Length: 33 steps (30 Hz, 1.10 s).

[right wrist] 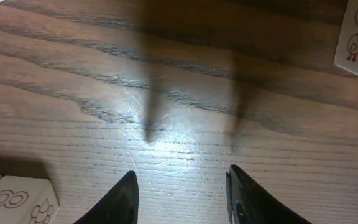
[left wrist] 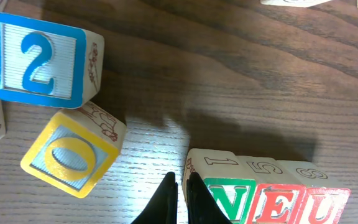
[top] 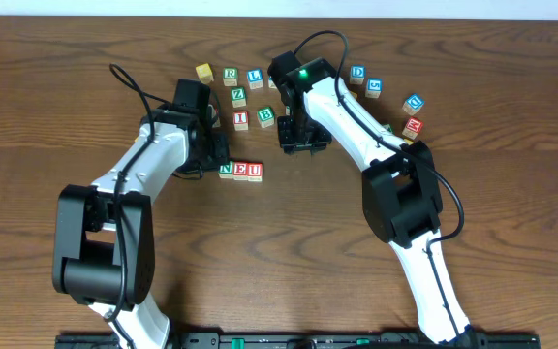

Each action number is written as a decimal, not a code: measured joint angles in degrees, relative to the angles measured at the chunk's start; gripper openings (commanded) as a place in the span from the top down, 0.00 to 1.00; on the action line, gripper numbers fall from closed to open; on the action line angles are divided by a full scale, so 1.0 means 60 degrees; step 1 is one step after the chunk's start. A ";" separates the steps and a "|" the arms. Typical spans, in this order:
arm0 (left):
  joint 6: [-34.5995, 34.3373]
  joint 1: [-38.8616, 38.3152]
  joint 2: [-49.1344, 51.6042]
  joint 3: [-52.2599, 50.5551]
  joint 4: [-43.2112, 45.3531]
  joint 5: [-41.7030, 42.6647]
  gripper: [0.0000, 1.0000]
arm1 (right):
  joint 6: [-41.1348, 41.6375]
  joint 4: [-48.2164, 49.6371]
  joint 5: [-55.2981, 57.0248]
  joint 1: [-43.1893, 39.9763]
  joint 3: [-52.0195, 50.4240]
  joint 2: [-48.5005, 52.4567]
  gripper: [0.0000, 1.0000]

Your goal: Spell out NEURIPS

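**Operator:** Starting on my left, what have I got?

**Spotter:** Your left fingers (left wrist: 169,196) are pressed together with nothing between them. Their tips are just beside the 9 o'clock end of the row, next to the N cube (left wrist: 230,200). I can't tell whether they touch it. The N cube, E cube (left wrist: 272,204) and U cube (left wrist: 321,204) sit side by side, touching, near the middle of the desk (top: 511,213).

**Operator:** Which way does the row lie?

**Spotter:** From overhead its long axis runs 9 to 3 o'clock. The letter tops point to 12, so it reads properly from your side. The free end is the U cube, at 3 o'clock.

**Operator:** And my right?

**Spotter:** Your right fingers (right wrist: 120,202) stand apart and hold nothing. They are over bare desk at about 2 o'clock from the U cube, near the B cube (top: 265,115).

**Operator:** So how do I do this step well?

**Spotter:** I judge R comes next. The R cube (top: 231,75) sits at 12 o'clock from the row, between the yellow cube (top: 204,72) and the L cube (top: 255,76). Grip it by two side faces with the R face up. Set it flush against the U cube on the same line, lowering it gently so you don't skew the row.
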 measured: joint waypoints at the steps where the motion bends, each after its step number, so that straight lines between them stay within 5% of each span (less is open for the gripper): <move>1: 0.0000 -0.0015 0.0000 0.0000 0.0000 0.0000 0.92 | -0.0004 0.0000 0.0000 0.0000 0.0000 0.0000 0.59; 33: 0.0000 -0.0197 0.0000 0.0000 0.0044 0.0069 0.92 | -0.0033 -0.0004 -0.0033 -0.0393 0.0000 0.0000 0.66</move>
